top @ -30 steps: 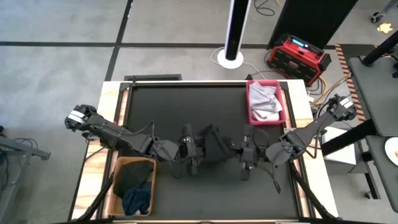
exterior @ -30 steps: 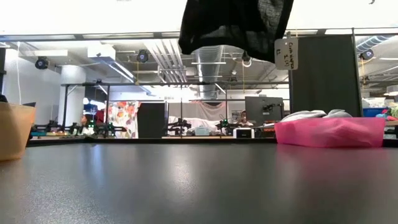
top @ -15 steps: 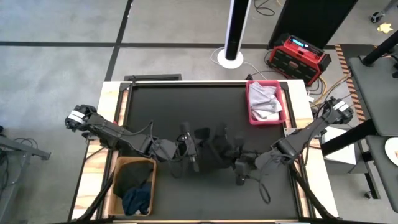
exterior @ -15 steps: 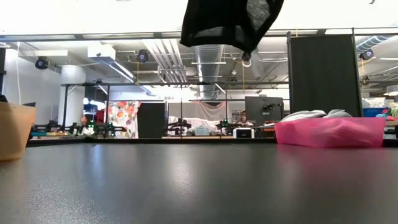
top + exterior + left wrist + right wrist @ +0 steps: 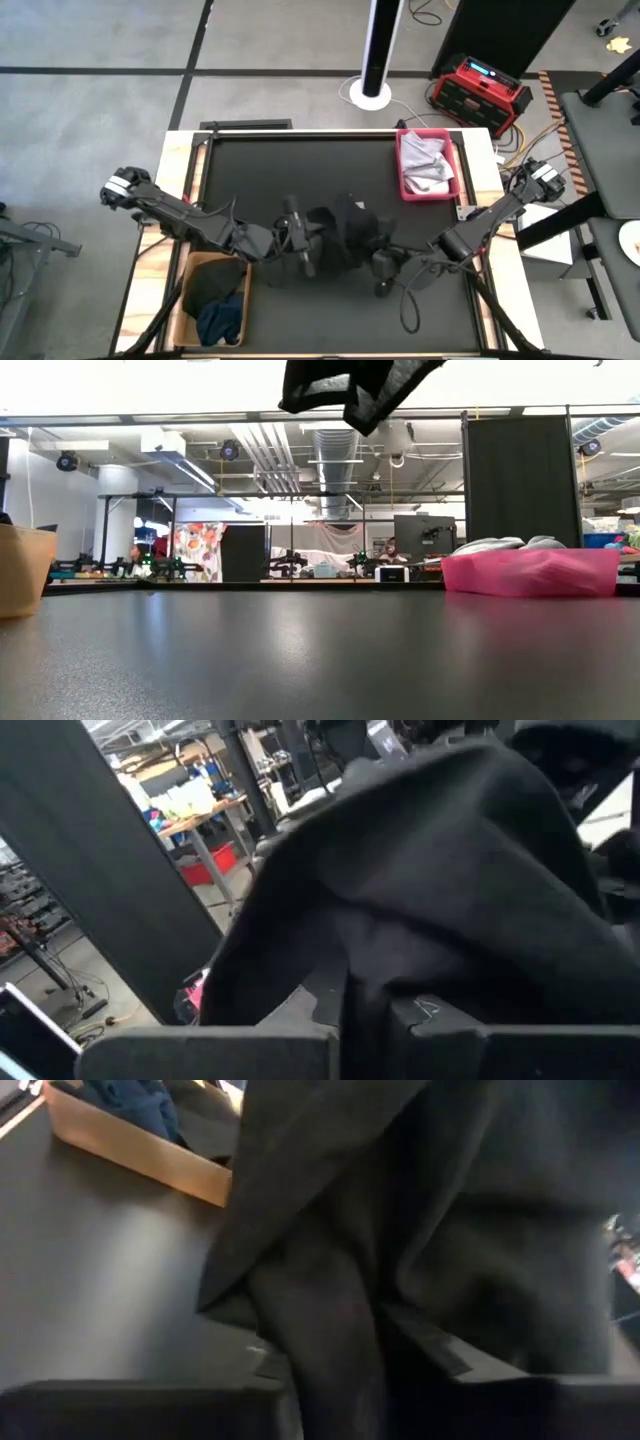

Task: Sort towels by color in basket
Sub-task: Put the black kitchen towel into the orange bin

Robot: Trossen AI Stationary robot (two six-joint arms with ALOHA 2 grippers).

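Observation:
A black towel (image 5: 340,232) hangs in the air over the middle of the table, bunched between my two grippers; the low view shows only its lower folds (image 5: 355,390), well above the tabletop. My left gripper (image 5: 305,240) is shut on its left side. My right gripper (image 5: 372,258) is at its right side, with cloth between its fingers. Light grey towels (image 5: 425,165) lie in the pink basket (image 5: 401,170) at the far right. A navy towel (image 5: 222,318) and a black one (image 5: 210,285) lie in the brown basket (image 5: 190,290) at the near left. My left gripper pinches a fold of the black towel (image 5: 365,1005) between its two fingers, coming level from the table's left. The cloth billows slack beyond the fingers, clear of the table. My right gripper has a thick fold of the towel (image 5: 335,1370) running between its fingers, coming level from the table's right. The cloth hangs slack, clear of the table.
The pink basket (image 5: 530,572) stands at the far right and the brown basket (image 5: 22,570) at the near left edge. The dark tabletop (image 5: 320,660) under the towel is bare. A red device (image 5: 480,90) and a white post stand on the floor beyond the far edge.
The black towel has risen: its lower edge sits higher in the low view, and it is bunched tighter. My right gripper has moved toward the table's left and near edge, closer to my left gripper.

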